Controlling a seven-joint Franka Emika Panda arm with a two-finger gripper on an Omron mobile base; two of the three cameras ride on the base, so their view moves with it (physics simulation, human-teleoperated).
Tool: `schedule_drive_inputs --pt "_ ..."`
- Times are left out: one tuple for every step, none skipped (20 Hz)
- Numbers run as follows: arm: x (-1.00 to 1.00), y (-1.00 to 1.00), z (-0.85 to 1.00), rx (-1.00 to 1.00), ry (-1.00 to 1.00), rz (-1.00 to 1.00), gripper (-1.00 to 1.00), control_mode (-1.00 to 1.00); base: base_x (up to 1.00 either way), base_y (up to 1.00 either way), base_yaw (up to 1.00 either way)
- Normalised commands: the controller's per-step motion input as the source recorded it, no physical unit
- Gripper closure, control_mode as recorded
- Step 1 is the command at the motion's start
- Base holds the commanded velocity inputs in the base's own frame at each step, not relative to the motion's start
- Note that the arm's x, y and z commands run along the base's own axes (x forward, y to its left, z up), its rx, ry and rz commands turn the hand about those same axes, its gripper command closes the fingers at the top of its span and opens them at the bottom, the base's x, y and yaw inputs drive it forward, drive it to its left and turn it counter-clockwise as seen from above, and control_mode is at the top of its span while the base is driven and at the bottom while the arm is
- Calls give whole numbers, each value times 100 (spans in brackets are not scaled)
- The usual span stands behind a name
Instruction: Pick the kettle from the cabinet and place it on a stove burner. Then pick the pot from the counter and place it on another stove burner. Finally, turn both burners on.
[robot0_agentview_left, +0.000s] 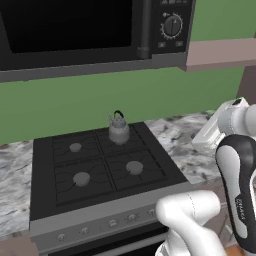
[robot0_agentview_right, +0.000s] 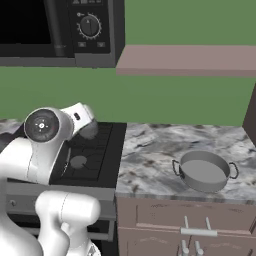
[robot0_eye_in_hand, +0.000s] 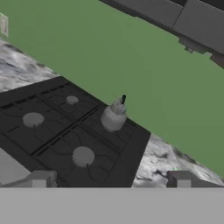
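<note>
The small grey kettle (robot0_agentview_left: 119, 131) (robot0_eye_in_hand: 113, 117) stands upright on the back right burner of the black stove (robot0_agentview_left: 100, 192). The other three burners, such as the front right one (robot0_agentview_left: 134, 167) (robot0_eye_in_hand: 83, 155), are bare. My gripper (robot0_eye_in_hand: 111, 181) is open with nothing between its fingers; it hangs off the stove's front right corner, well apart from the kettle and looking towards it. The wide shallow pot (robot0_agentview_right: 204, 171) sits on the marbled counter (robot0_agentview_right: 150, 150) to the right of the stove. The mauve cabinet shelf (robot0_agentview_right: 190, 60) above the counter holds nothing.
A black microwave (robot0_agentview_left: 75, 30) hangs over the stove. Grey knobs (robot0_agentview_left: 112, 223) line the stove's front panel. A green wall runs behind. My arm's white links (robot0_agentview_left: 235, 165) rise at the stove's right side.
</note>
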Motion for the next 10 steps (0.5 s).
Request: schedule_drive_inputs --pt "-35 -25 0 -2 8 -7 -100 -100 0 0 0" --pt "-35 -24 0 -3 8 -7 -100 -100 0 0 0" --pt "-35 -25 0 -2 7 -7 -100 -100 0 0 0" --pt "-35 -27 0 -2 7 -6 -100 -100 0 0 0" --pt "-34 -27 0 -2 6 -6 -100 -100 0 0 0" --pt "-33 -27 0 -3 5 -6 -100 -100 0 0 0" --pt "-33 -28 0 -1 4 -6 -100 -100 0 0 0" --pt "-34 -25 -4 0 2 -7 -100 -100 0 0 0" --pt "-38 -29 -11 0 0 -6 -100 -100 0 0 0" --pt "-38 -31 -12 0 0 -6 -100 -100 0 0 0"
